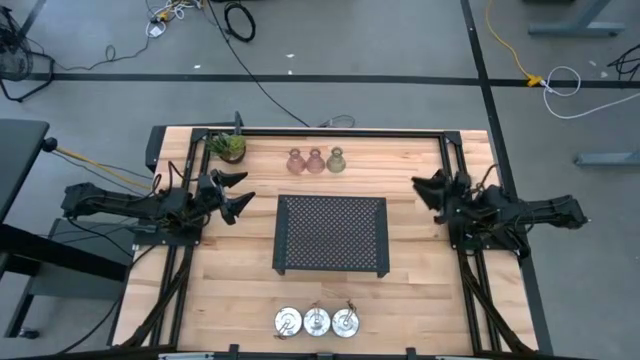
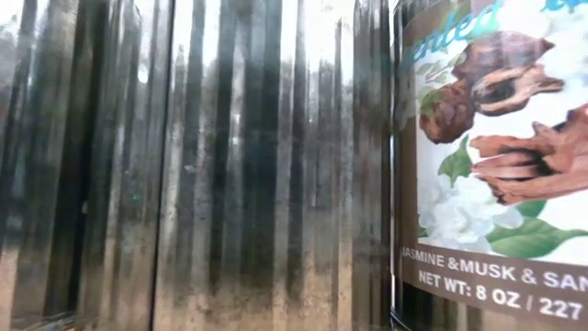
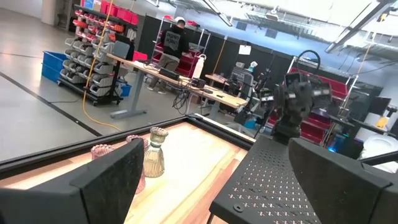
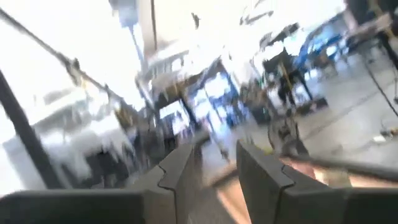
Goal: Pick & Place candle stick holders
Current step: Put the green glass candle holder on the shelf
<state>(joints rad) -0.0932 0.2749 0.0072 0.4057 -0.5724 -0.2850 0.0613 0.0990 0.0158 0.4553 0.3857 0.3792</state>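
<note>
Three glass candle stick holders stand upright in a row at the table's far middle: two pink (image 1: 295, 160) (image 1: 316, 160) and one green (image 1: 336, 160). In the left wrist view the green one (image 3: 155, 152) and a pink one (image 3: 101, 151) show. Three shiny silver dish holders (image 1: 288, 321) (image 1: 317, 321) (image 1: 346, 321) lie in a row at the near edge. My left gripper (image 1: 237, 194) (image 3: 217, 186) hovers open at the table's left, empty. My right gripper (image 1: 427, 192) (image 4: 216, 168) moves partly open at the right, empty.
A black perforated tray (image 1: 332, 234) (image 3: 273, 180) lies at the table's middle between the arms. A small potted plant (image 1: 228, 147) stands at the far left. The low view is filled by a ridged shiny surface (image 2: 184, 165) and a labelled jar (image 2: 496, 156). A person (image 3: 174, 40) stands in the room beyond.
</note>
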